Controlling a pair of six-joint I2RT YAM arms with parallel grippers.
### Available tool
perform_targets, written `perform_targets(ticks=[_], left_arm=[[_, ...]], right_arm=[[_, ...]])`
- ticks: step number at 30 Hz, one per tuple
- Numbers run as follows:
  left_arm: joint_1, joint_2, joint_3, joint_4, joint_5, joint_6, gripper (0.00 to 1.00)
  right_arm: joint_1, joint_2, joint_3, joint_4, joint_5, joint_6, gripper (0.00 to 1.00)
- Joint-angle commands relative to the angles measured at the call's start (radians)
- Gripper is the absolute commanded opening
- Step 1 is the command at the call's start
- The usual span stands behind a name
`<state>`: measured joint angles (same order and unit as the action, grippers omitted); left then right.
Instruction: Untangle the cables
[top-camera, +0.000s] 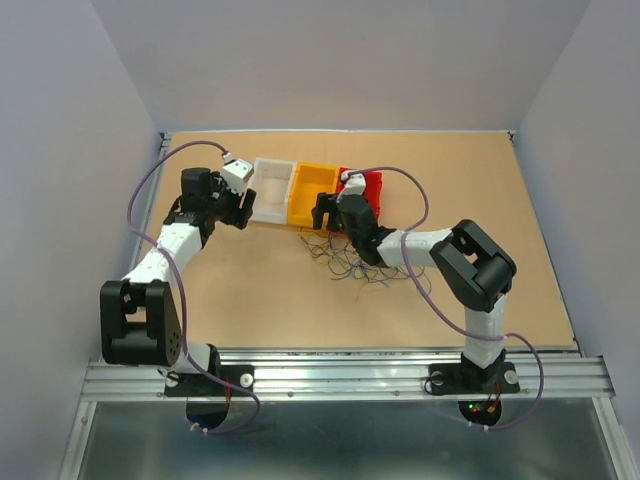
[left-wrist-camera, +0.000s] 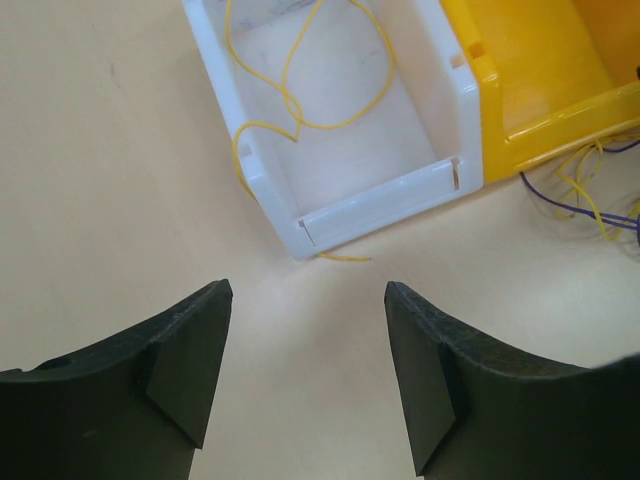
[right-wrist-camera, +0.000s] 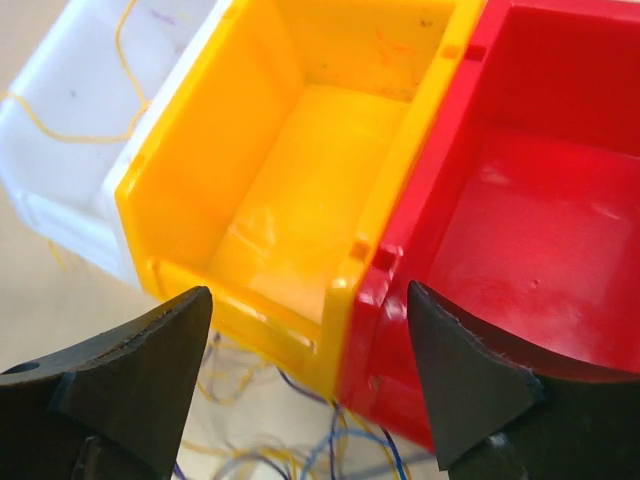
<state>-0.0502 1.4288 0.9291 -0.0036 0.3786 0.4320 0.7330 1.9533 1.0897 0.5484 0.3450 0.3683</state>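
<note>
Both grippers wide and empty at the bin row; most cables loose on the table.

The left gripper (left-wrist-camera: 308, 300) stands with jaws well apart and nothing between them. Straight ahead of it sits the white bin (left-wrist-camera: 375, 200), in which a yellow strand (left-wrist-camera: 310, 110) loops across the floor and drapes over the wall on the gripper's left. The right gripper (right-wrist-camera: 308, 300) is equally wide and empty, above the shared wall of the yellow bin (right-wrist-camera: 190, 170) and the red bin (right-wrist-camera: 560, 70). The cables (top-camera: 350, 262), blue, purple and yellow, lie tangled on the table (left-wrist-camera: 120, 150) just below and behind it, close to the bins' front walls.
</note>
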Motion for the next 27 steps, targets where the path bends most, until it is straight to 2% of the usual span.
perform_targets(ticks=[1,3,7,8,10,14,19,21,24,27], left_arm=[[-0.060,-0.094,-0.038,0.042,-0.026,-0.003,0.74],[-0.106,-0.120,-0.053,0.047,-0.041,0.010,0.74],[-0.255,-0.166,-0.067,0.051,-0.069,0.037,0.74],[-0.289,-0.166,-0.067,0.051,-0.075,0.042,0.74],[-0.397,-0.160,-0.067,0.059,-0.107,0.044,0.74],[-0.551,-0.104,-0.030,0.099,-0.193,0.011,0.74],[-0.580,0.036,0.083,0.096,-0.173,-0.078,0.73],[-0.582,0.064,0.112,0.108,-0.184,-0.116,0.72],[-0.580,0.033,0.074,0.163,-0.228,-0.124,0.72],[-0.577,-0.011,0.007,0.218,-0.268,-0.119,0.72]], right_arm=[[0.006,-0.163,-0.099,0.056,-0.037,-0.028,0.87],[0.005,-0.221,-0.131,0.000,-0.015,-0.043,0.89],[0.005,-0.335,-0.140,-0.247,0.023,-0.055,0.89],[0.005,-0.352,-0.137,-0.372,0.034,-0.054,0.89],[0.005,-0.411,-0.152,-0.508,0.060,-0.028,0.88],[0.005,-0.548,-0.272,-0.573,0.023,-0.025,0.85],[0.005,-0.645,-0.343,-0.610,-0.029,-0.031,0.74],[0.005,-0.639,-0.358,-0.636,-0.060,-0.045,0.75],[0.005,-0.584,-0.350,-0.637,-0.083,-0.066,0.76],[0.005,-0.503,-0.301,-0.636,-0.174,-0.117,0.73]])
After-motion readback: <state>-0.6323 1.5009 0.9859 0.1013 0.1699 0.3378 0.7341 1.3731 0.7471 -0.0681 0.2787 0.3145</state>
